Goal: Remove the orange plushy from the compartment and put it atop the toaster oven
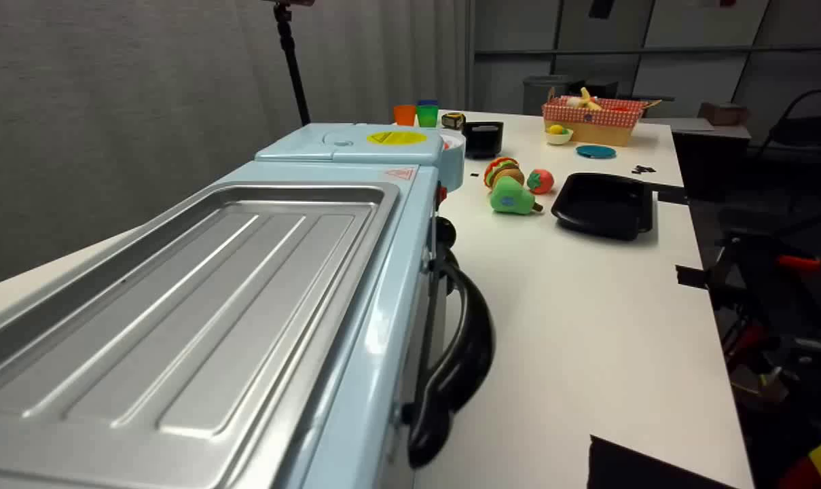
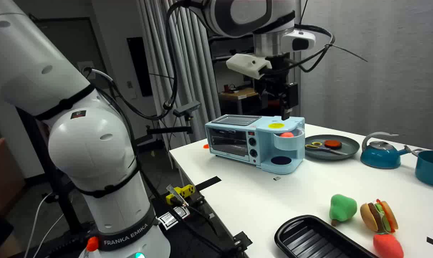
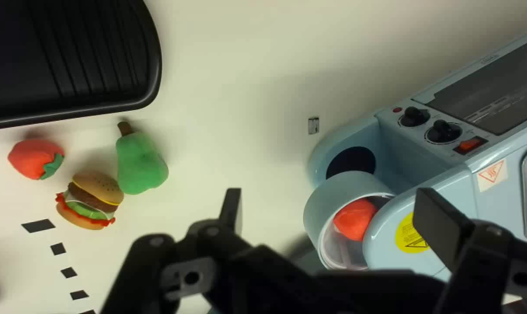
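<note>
The orange plushy [image 3: 355, 219] sits inside a round pale-blue compartment [image 3: 322, 213] with a clear lining, at the end of the toaster oven [image 3: 446, 174]. The oven's top overhangs part of the plushy, and no green patch shows. The plushy [image 2: 287, 134] also shows above the compartment rim [image 2: 289, 142] in an exterior view. The pale-blue toaster oven [image 1: 373, 339] has a ribbed metal top [image 1: 179, 319] and a black handle [image 1: 461, 346]; it also stands in an exterior view [image 2: 263, 125]. My gripper [image 3: 336, 216] is open and empty, above the compartment end of the oven [image 2: 277, 104].
A black grill pan [image 3: 71, 56], green pear [image 3: 140, 163], toy burger [image 3: 89, 200] and toy strawberry [image 3: 33, 158] lie on the table. A grey pan [image 2: 347, 147] with scissors [image 2: 325, 148] stands beside the oven, near a blue kettle [image 2: 381, 157] and teal pot [image 2: 429, 168].
</note>
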